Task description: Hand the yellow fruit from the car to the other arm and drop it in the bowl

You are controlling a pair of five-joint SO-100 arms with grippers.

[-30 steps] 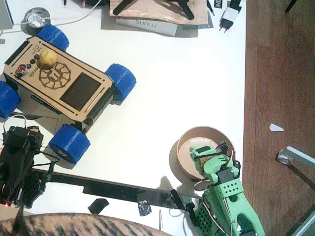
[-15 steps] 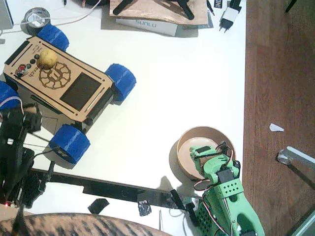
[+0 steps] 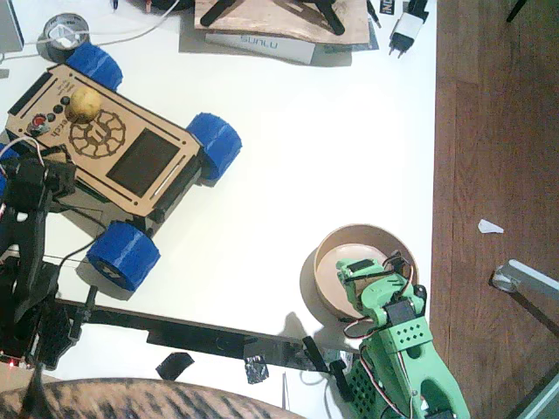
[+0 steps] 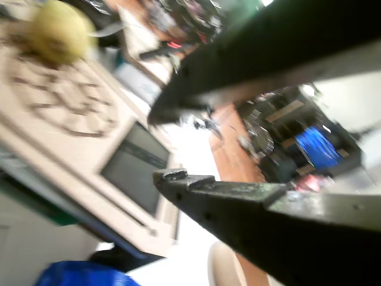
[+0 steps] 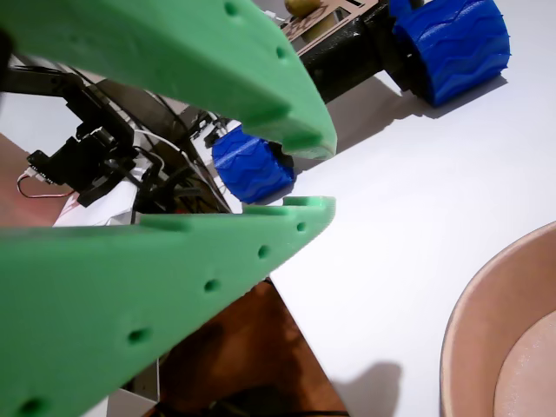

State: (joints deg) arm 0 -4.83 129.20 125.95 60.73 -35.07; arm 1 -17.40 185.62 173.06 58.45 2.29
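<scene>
White surface (image 3: 332,140), right edge running straight down beside brown wooden floor (image 3: 498,131). Wide bare stretch across the middle, between car (image 3: 105,144) at upper left and bowl (image 3: 365,266) at lower right. Clutter along the far edge: white box lettered "SUNLU" (image 3: 262,44), wood sheet on top, tape roll (image 3: 63,33) at the corner, white plug (image 3: 403,33).

Car sitting askew near the left edge, four blue wheels, dark panel and round emblem on the deck; small lettering near the buttons, too blurred to read. Fruit (image 3: 85,103) resting on the deck just above the emblem, touched by nothing.

Black left arm (image 3: 31,262) rising along the left edge, head overlapping the car's near-left corner. Left fingers (image 4: 164,143) parted, empty, pointing across the deck with the fruit (image 4: 56,30) well ahead.

Green right arm (image 3: 402,349) at the bottom edge, tip over the bowl's near rim. Right fingers (image 5: 313,174) slightly apart, nothing between them, bowl rim (image 5: 469,304) just below.

Black bar (image 3: 201,336) lying along the near edge between the arms.
</scene>
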